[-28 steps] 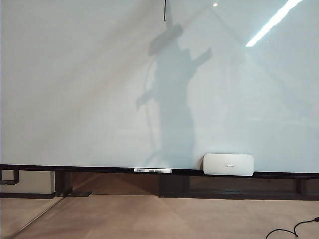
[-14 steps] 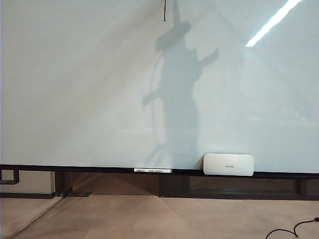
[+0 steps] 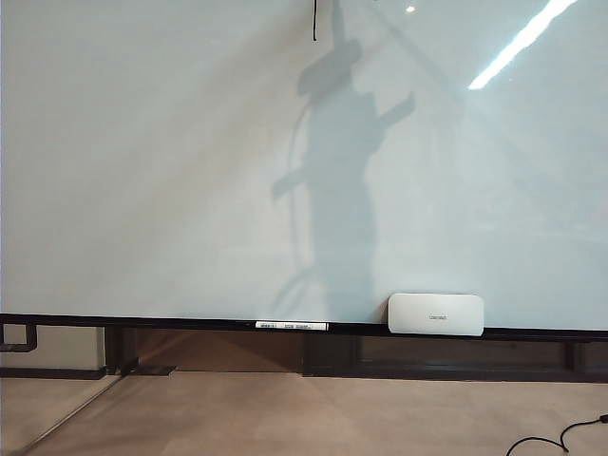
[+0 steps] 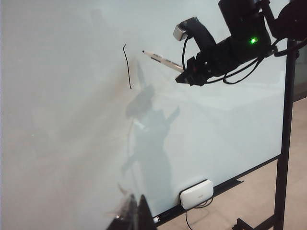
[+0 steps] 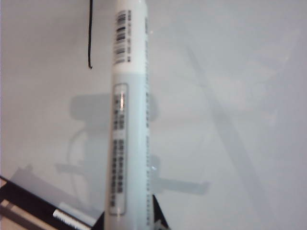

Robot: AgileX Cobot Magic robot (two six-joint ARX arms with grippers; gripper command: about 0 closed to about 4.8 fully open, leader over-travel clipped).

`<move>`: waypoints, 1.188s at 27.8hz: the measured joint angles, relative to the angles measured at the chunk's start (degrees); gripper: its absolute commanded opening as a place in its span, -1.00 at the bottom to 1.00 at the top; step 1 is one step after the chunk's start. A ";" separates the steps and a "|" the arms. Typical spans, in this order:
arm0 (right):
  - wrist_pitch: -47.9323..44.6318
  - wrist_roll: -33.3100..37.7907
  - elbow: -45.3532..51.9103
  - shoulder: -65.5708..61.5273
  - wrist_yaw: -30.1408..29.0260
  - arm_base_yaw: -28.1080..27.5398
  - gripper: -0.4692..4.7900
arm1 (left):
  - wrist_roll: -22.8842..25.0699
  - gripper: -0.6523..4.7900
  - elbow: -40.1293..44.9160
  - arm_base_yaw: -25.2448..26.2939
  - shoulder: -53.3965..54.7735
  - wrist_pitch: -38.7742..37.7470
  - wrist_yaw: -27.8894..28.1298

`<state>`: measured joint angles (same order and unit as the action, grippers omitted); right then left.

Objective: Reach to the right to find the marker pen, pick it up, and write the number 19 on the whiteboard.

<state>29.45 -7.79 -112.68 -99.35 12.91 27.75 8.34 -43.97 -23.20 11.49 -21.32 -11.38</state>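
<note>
Whiteboard point(image 3: 142, 171) fills nearly the whole exterior view, dark lower frame along the bottom. White eraser point(image 3: 435, 313) sits on the ledge, a white barcode label stuck on the frame just left of it.

Right gripper point(image 4: 188, 75) seen from the left wrist view: up near the top of the board, closed around the marker pen point(image 4: 162, 59), tip aimed at the board just beside the finished stroke. Whether the tip touches, can't tell. Right wrist view shows the pen barrel point(image 5: 127, 124) running straight out from the fingers, so the grip looks firm.

Left gripper point(image 4: 136, 215): only dark fingertips at the frame edge of its own camera, low and well apart from the writing; fully shut, nothing visibly held.

Number 19 point(image 4: 127, 66): only the vertical "1" is drawn, near the board's top edge; no 9.

Change over the last second: arm shadow point(image 3: 337, 161) has shifted up and slightly right on the board. My read: "1" done, arm repositioning to start the 9 just right of it. Roughly halfway.
</note>
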 measured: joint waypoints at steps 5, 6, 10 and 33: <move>-1.27 0.00 -0.13 1.01 3.58 -0.68 -0.83 | 0.00 -0.78 0.02 0.00 0.00 -0.85 0.00; -1.20 0.00 -0.13 1.14 3.82 -0.72 -0.83 | 0.00 -0.78 0.02 0.00 0.00 -0.85 0.00; -1.62 -0.04 -0.13 1.33 6.01 -1.03 -0.83 | 0.94 -0.78 0.02 0.00 0.00 -0.98 0.00; -3.08 -0.07 -0.17 0.00 6.21 -2.62 -0.83 | 3.63 -0.78 0.02 0.00 0.00 -0.96 0.09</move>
<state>26.37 -7.86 -112.86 -99.35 19.11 25.12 11.97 -43.94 -23.20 11.49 -22.28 -11.29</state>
